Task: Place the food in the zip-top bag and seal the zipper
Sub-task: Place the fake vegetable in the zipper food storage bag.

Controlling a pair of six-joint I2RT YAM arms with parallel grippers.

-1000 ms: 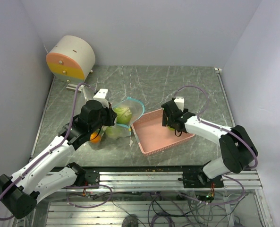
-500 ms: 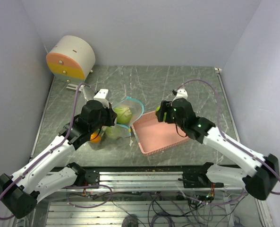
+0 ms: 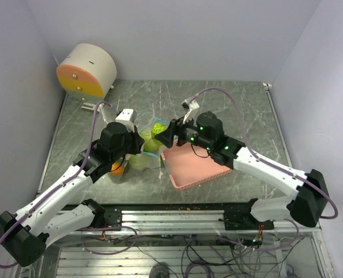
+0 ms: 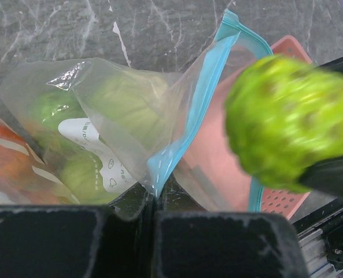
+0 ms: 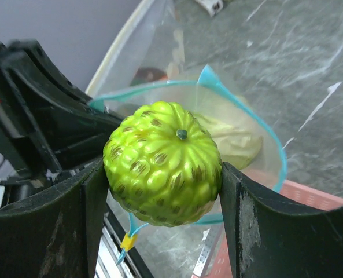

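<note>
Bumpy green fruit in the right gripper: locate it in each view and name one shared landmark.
Top external: green fruit centre, by the pink tray's far left corner.
Left wrist: fruit right side, blurred, above the tray's corner.
Right wrist: fruit dead centre, tray lower right.
Shared landmark: the pink tray.

A robotics lab test cell: plain pale walls box in a marble-patterned tabletop. The left arm and right arm, both white and black, are bolted to an aluminium rail at its near edge. Loose cables tangle below, and the green toy fruit is glossy moulded plastic
</note>
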